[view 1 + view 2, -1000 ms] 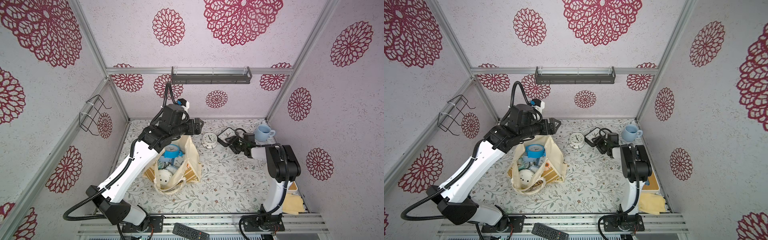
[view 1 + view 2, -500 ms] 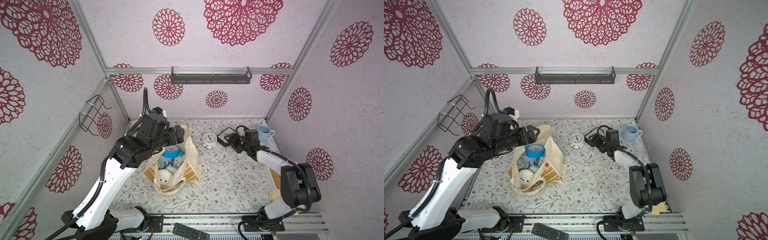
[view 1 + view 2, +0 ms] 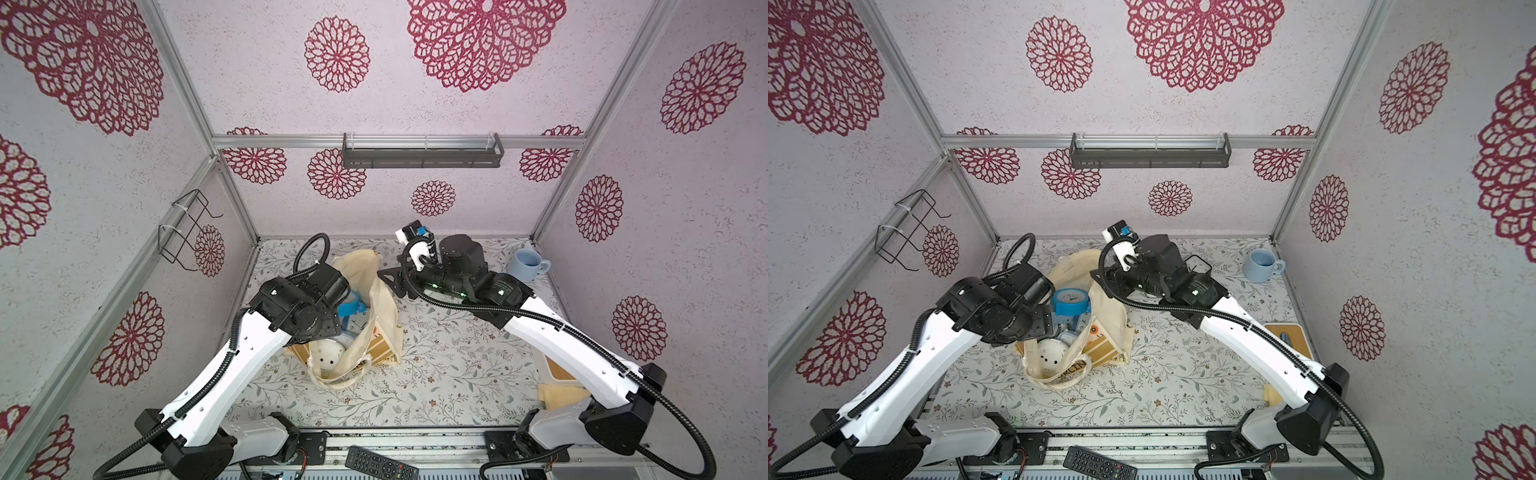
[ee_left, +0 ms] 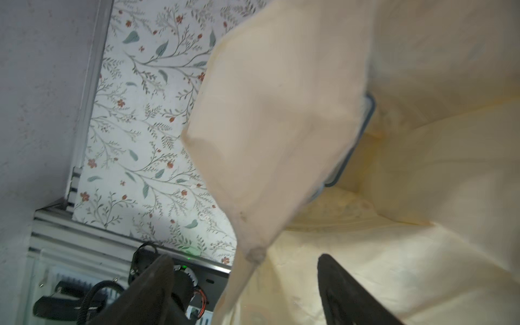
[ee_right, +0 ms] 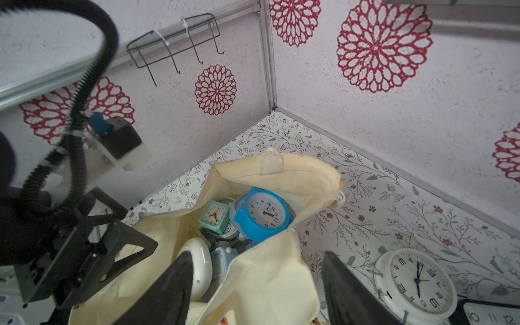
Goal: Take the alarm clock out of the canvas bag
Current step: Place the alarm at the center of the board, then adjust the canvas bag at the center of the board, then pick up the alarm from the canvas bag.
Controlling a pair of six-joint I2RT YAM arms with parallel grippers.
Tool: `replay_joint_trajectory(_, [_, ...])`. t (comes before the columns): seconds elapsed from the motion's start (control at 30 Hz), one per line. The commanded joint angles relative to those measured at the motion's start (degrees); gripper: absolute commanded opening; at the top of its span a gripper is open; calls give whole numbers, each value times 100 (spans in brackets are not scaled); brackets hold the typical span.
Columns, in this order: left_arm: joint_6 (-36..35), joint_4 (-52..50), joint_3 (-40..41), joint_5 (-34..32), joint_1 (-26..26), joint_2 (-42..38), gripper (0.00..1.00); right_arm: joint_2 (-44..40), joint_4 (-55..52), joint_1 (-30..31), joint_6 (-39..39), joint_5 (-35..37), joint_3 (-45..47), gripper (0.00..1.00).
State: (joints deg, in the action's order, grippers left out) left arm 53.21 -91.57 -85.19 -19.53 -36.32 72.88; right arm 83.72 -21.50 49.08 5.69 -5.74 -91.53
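The left gripper (image 4: 244, 257) sits at the left edge of the canvas bag (image 3: 384, 303). Its jaws are wide apart and hold nothing. A flap of the bag's edge hangs in the gap between them, but it is not pinched. I think this gripper is there to grab the edge and keep the bag's mouth wide.

Inside the bag, near the top, lies the blue alarm clock (image 5: 264, 213). It is round, and its face tips up toward the bag's right side. A small green clock (image 5: 215, 215) leans just beside it.

The right gripper (image 5: 257, 256) hangs above the right edge of the bag. Its jaws are wide apart and empty. The blue alarm clock lies ahead of these jaws and lower down, in the bag's open mouth, with the bag's raised right edge partly in the way.

I think the right gripper is better placed to take it. It needs to go forward and down, with one jaw on each side of the round rim.

On the table (image 5: 365, 213), right of the bag, stands a white clock (image 5: 416, 281).
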Motion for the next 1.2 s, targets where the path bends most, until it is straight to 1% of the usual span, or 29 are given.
replay_joint_trajectory(0.0, [280, -257, 381, -328, 45, -198, 79, 509, -824, 124, -562, 572, -629, 72])
replay_joint_trajectory(0.07, [396, -142, 560, -383, 142, -339, 72, 831, -1027, 181, -126, 625, -1060, 73])
replay_joint_trajectory(0.13, [539, -62, 685, -461, 199, -508, 56, 1179, -1345, 180, 811, 582, -1568, 73])
replay_joint_trajectory(0.17, [573, -4, 710, -472, 215, -585, 51, 1337, -1513, 176, 1263, 531, -1789, 72])
replay_joint_trajectory(0.23, [629, 192, 798, -438, 236, -752, 38, 1682, -1856, 185, 2301, 195, -2291, 71])
replay_joint_trajectory(0.33, [749, 603, 1045, -309, 247, -1020, 22, 2055, -2025, 214, 3729, -492, -2756, 72])
replay_joint_trajectory(0.43, [933, 1010, 1334, -163, 254, -1245, 12, 2267, -2019, 336, 4716, -602, -3032, 72])
replay_joint_trajectory(0.53, [1197, 1365, 1594, -91, 259, -1482, 4, 2496, -2018, 437, 5664, -622, -3225, 72])
replay_joint_trajectory(0.57, [1269, 1497, 1683, -46, 257, -1555, 3, 2539, -2004, 466, 5893, -604, -3254, 73])
replay_joint_trajectory(0.63, [1495, 1793, 1903, 25, 259, -1748, 0, 2642, -1979, 567, 6601, -489, -3232, 73])
replay_joint_trajectory(0.7, [1672, 2144, 2137, 155, 257, -1938, 0, 2716, -1852, 714, 7192, -348, -3147, 73])
replay_joint_trajectory(0.73, [1764, 2330, 2257, 201, 260, -2020, 0, 2743, -1845, 791, 7536, -206, -3135, 73])
replay_joint_trajectory(0.83, [2002, 2779, 2558, 356, 257, -2243, 0, 2776, -1923, 1000, 8242, 339, -3139, 73])
replay_joint_trajectory(0.97, [2175, 3034, 2724, 380, 246, -2383, 0, 2778, -2232, 1212, 9094, 930, -3194, 72])
replay_joint_trajectory(1.0, [2195, 3063, 2742, 364, 237, -2403, 0, 2777, -2268, 1272, 9181, 1129, -3264, 72])
replay_joint_trajectory(1.1, [2229, 3105, 2723, 273, 238, -2475, 0, 2888, -2854, 1429, 9608, 1612, -3727, 72])
replay_joint_trajectory(1.17, [2262, 3110, 2709, 217, 230, -2517, 0, 2904, -3068, 1556, 10005, 1959, -3756, 72])
